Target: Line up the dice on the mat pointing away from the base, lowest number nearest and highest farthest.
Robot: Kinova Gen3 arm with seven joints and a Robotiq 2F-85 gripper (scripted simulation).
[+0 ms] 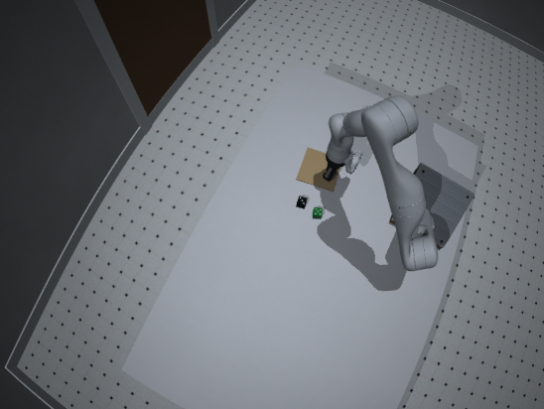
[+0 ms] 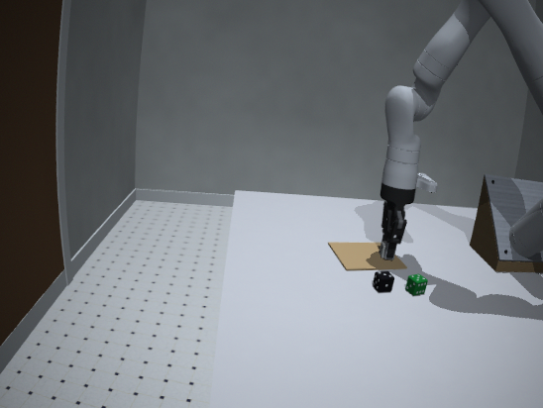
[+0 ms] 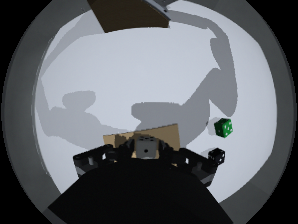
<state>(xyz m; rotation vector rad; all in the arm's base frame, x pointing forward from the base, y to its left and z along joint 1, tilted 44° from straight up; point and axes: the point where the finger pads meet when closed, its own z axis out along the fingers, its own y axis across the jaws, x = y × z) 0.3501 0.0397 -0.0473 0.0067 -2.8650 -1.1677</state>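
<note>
The tan mat (image 1: 309, 166) (image 2: 345, 254) (image 3: 171, 134) lies flat on the table. My gripper (image 1: 327, 176) (image 2: 388, 256) (image 3: 146, 144) points down over the mat's part nearer the base, fingertips low at the mat. Its fingers are open, one on each side of a grey die (image 3: 146, 149). In the wrist view that die shows one pip on its near side; in the top and exterior views the fingers mostly hide it. A black die (image 1: 302, 202) (image 2: 383, 281) (image 3: 216, 157) and a green die (image 1: 318, 212) (image 2: 416, 284) (image 3: 224, 128) stand off the mat on the table, apart. The green die's top shows several pips.
A grey sloped block (image 1: 449, 201) (image 2: 515, 218) with brown sides stands near the arm's base. The white table (image 1: 258, 278) (image 2: 297, 337) extends beyond the dice, with the arm's shadow across it. The arm hangs over the table between the block and the mat.
</note>
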